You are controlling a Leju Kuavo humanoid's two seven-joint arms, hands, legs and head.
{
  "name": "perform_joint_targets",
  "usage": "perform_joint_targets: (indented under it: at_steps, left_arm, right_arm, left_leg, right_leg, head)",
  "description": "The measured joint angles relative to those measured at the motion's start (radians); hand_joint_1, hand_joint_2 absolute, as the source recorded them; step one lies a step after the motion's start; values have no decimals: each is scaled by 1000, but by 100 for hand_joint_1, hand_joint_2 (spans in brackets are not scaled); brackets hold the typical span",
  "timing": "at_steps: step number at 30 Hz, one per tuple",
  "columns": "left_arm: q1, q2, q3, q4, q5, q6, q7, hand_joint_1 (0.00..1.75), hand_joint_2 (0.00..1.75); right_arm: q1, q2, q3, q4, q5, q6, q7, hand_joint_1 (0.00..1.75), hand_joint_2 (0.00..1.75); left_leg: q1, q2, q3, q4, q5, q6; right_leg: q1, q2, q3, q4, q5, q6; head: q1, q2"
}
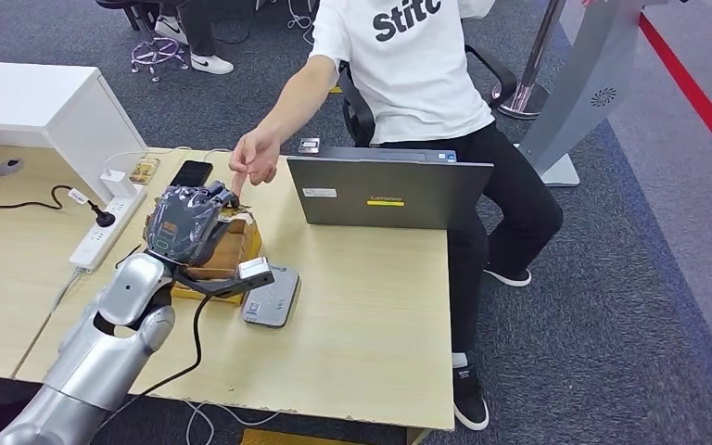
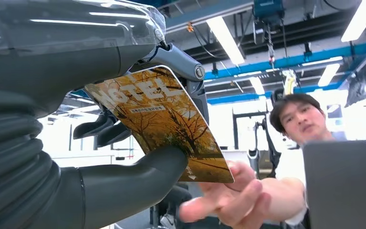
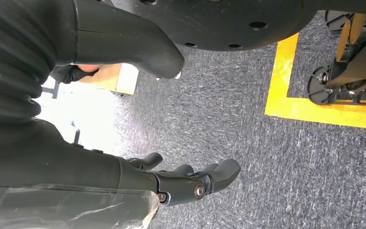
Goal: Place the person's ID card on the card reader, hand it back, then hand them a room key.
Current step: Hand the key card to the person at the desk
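— Head view: where's the left hand (image 1: pixel 185 222)?
— Raised over the wooden box (image 1: pixel 227 255), beside the reader (image 1: pixel 273 297), with the person's hand (image 1: pixel 255 159) just at its fingertips.
— And the key card (image 2: pixel 164 121)?
— Pinched between thumb and fingers, the person's fingers just beside its far edge.
— Right hand (image 3: pixel 190 181)?
— Hanging over carpet, holding nothing, fingers loosely curved and apart.

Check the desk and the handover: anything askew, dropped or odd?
Nothing stands out. The left hand holds the hotel key card up toward the person's hand, which reaches for it. The card reader lies flat on the desk.
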Motion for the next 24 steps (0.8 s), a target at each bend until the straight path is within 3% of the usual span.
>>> perform_joint_targets:
  at_steps: [10,24]
  left_arm:
    - [39,4,57,-64,12,88,-22,175,175]
    - [48,4,81,-86,15,95,-23,175,175]
  right_arm:
    - [0,0,-1,0,6,0,-2,0,175]
    - [0,0,-1,0,8,0,-2,0,175]
  left_leg:
    - [0,0,0,0,0,0]
    - [0,0,-1,0,0,0]
  right_leg:
    - [0,0,0,0,0,0]
    - [0,1,-1,0,0,0]
  head:
    - [0,0]
    - [0,0]
